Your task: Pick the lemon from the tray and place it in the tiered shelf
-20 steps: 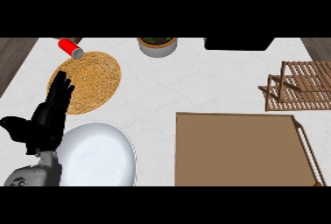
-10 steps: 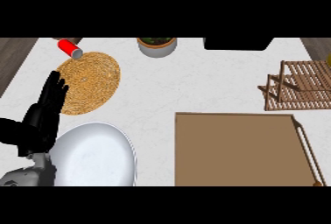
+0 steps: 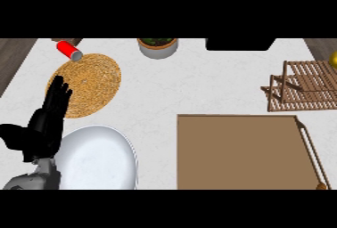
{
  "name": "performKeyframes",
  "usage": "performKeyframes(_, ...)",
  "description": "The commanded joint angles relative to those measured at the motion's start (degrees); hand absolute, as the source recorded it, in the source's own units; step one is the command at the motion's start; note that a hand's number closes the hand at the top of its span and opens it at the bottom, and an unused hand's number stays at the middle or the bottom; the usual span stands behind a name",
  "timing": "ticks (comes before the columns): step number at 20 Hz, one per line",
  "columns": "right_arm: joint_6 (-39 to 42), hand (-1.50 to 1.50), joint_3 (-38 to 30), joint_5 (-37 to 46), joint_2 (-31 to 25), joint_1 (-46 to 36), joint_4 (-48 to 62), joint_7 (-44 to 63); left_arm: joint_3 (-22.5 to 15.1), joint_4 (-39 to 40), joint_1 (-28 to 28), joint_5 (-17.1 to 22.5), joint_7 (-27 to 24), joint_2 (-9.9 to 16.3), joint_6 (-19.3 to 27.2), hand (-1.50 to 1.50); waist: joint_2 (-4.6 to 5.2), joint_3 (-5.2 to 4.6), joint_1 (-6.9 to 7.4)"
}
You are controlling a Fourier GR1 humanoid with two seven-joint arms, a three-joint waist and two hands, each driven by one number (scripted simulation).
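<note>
White marbled counter [image 3: 197,89], dark wood floor strips at both far corners; left hand [image 3: 46,124] resting at the left edge.
Left to right: left hand is open, fingers straight and pointing up-view, thumb out to the left, fingertips overlapping the edge of the round woven mat [image 3: 89,84]; grey forearm [image 3: 33,180] comes in at the lower left beside the white plate [image 3: 99,158]. Red can [image 3: 68,50] lies on its side just past the mat. Potted plant [image 3: 158,46] and a black box [image 3: 240,43] sit at the far edge. Brown tray [image 3: 240,151] is lower right, nothing visible on it. Wooden tiered shelf [image 3: 306,84] is at the right, with the yellow lemon [image 3: 334,58] cut off by the right edge just beyond it. Right hand not visible.
</note>
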Motion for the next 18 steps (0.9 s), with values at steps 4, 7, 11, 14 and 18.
performKeyframes(4, 6.88, -1.50, -5.75, -4.58, -9.41, 9.41, 6.23, -1.23, 1.24, -0.09, 0.27, 1.06, -0.33, 0.88, -0.99, 0.00, 0.20, 0.18, -0.20)
performKeyframes(7, 13.61, -1.50, -6.50, -5.46, -14.61, 11.67, 7.02, -0.93, -1.23, -2.79, 0.11, -0.82, 2.71, -0.72, 0.73, 0.00, 0.12, 0.26, -0.16)
performKeyframes(11, 17.03, -1.50, -8.09, -6.95, -14.99, 16.46, 8.29, -5.25, 1.92, 1.40, -2.29, 1.41, 0.24, 1.43, -1.28, 0.00, 0.29, 0.28, -0.26)
performKeyframes(14, 18.19, -1.50, -8.28, -7.21, -14.57, 19.41, 8.20, -7.72, 2.17, -2.35, 0.48, 2.38, 2.04, 1.75, -1.84, 0.00, 0.15, 0.31, 0.37)
performKeyframes(18, 22.16, -1.50, -8.91, -7.87, -16.14, 21.14, 8.39, -8.19, 0.84, 0.66, -0.95, 0.48, -0.50, -0.11, -0.21, 0.00, 0.38, 0.38, 0.03)
